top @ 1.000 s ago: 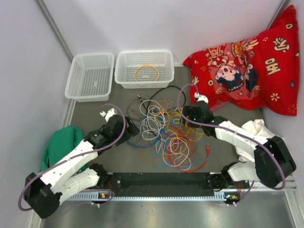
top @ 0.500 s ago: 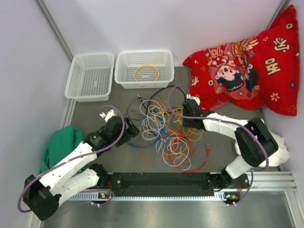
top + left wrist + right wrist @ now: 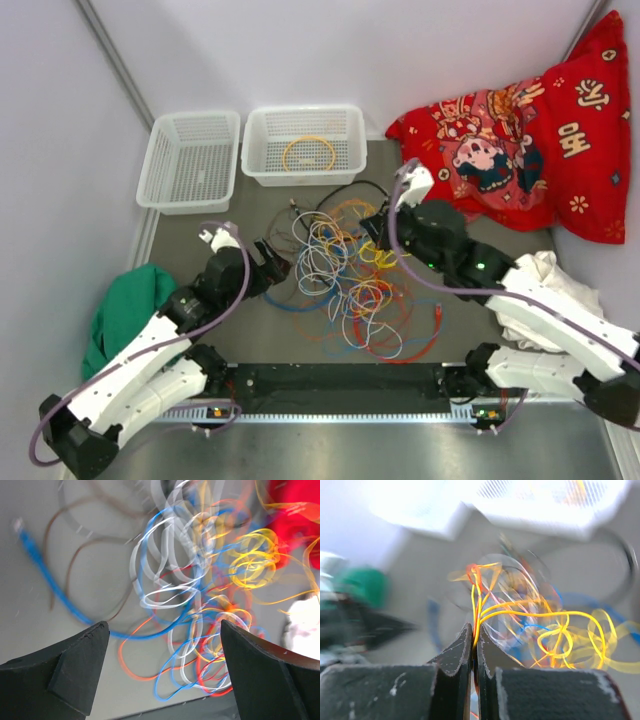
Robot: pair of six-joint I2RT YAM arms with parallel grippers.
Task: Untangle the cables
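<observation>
The cables (image 3: pixel 345 280) lie in a loose tangle of yellow, orange, red, blue, white and black loops in the middle of the table. My right gripper (image 3: pixel 377 232) is at the tangle's far right side. In the right wrist view it (image 3: pixel 474 632) is shut on a few yellow and orange cables (image 3: pixel 520 611), which hang in slack, curving loops from the jaws. My left gripper (image 3: pixel 268 264) stands at the tangle's left edge. In the left wrist view it (image 3: pixel 164 626) is open with nothing between its fingers, above blue, orange and white loops (image 3: pixel 175 645).
Two white baskets (image 3: pixel 188 165) (image 3: pixel 262 160) stand at the back; the right one holds a coiled yellow cable (image 3: pixel 308 153). A red cushion (image 3: pixel 520 140) fills the back right. A green cloth (image 3: pixel 125 305) lies left, a white cloth (image 3: pixel 545 272) right.
My right gripper has shut on yellow and orange cables and lifted them from the pile. The left arm has risen slightly, its gripper still open.
</observation>
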